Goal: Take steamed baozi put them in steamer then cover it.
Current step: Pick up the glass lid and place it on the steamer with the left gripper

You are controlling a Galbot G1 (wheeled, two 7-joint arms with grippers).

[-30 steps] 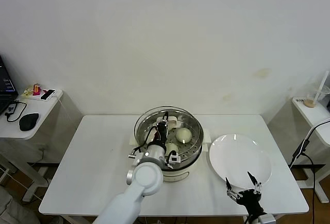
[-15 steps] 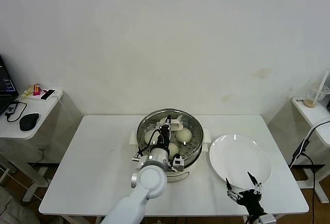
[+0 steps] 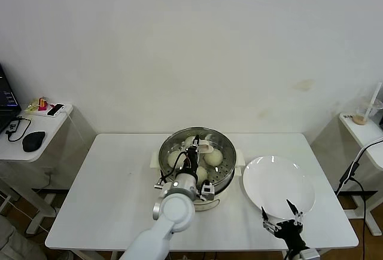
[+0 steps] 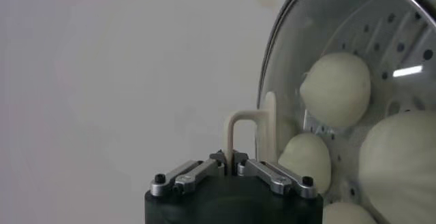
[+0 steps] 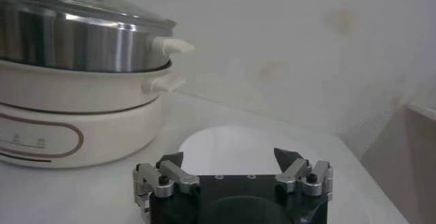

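Observation:
The steamer [image 3: 225,178] stands at the table's centre on its cream base [image 3: 209,202]. The clear glass cover [image 3: 165,150] lies over it, rim on rim. Several cream-white baozi [image 3: 214,156] show through the glass. My left gripper [image 3: 194,150] is shut on the cover's cream handle [image 3: 204,147]. In the left wrist view my left gripper [image 4: 230,156] pinches the handle [image 4: 235,126], with baozi [image 4: 336,89] behind the glass. My right gripper [image 3: 277,208] is open and empty near the table's front edge. The right wrist view shows my right gripper [image 5: 229,154] and the covered steamer [image 5: 75,41].
A flat white plate [image 3: 278,183] lies right of the steamer, just beyond my right gripper; it also shows in the right wrist view [image 5: 238,147]. A side table [image 3: 36,131] with a mouse stands at the left. Another small table [image 3: 362,130] with a cup stands at the right.
My left gripper has moved the cover only slightly, and it is still over the steamer. The right arm has not moved.

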